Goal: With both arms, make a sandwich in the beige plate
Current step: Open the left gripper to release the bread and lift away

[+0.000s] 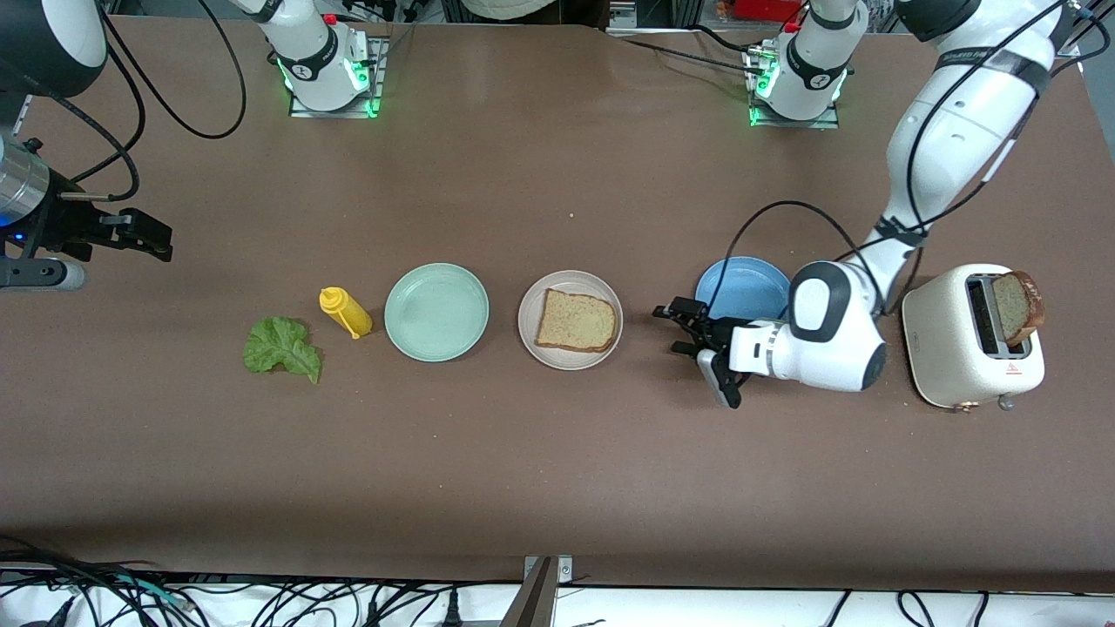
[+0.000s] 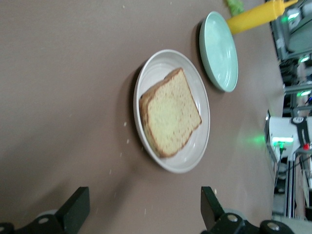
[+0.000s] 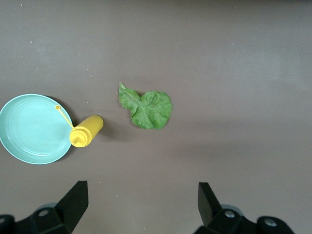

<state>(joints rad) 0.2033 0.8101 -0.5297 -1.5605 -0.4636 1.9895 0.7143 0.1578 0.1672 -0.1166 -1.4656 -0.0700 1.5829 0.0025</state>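
Observation:
The beige plate (image 1: 568, 281) (image 2: 161, 66) sits mid-table with one tan bread slice (image 1: 576, 321) (image 2: 170, 119) lying flat in it. My left gripper (image 1: 676, 330) (image 2: 145, 209) is open and empty, low over the table between the beige plate and the blue plate (image 1: 740, 287). A second bread slice (image 1: 1019, 305) stands in the toaster (image 1: 971, 335). The green lettuce leaf (image 1: 280, 347) (image 3: 146, 109) lies on the table toward the right arm's end. My right gripper (image 1: 159, 241) (image 3: 141, 204) hangs open and empty, high over that end of the table.
A mint-green plate (image 1: 436, 312) (image 2: 222, 51) (image 3: 29, 129) stands beside the beige plate, empty. A yellow squeeze bottle (image 1: 346, 312) (image 2: 253, 19) (image 3: 87, 130) lies between it and the lettuce. The toaster stands at the left arm's end, close to that arm's elbow.

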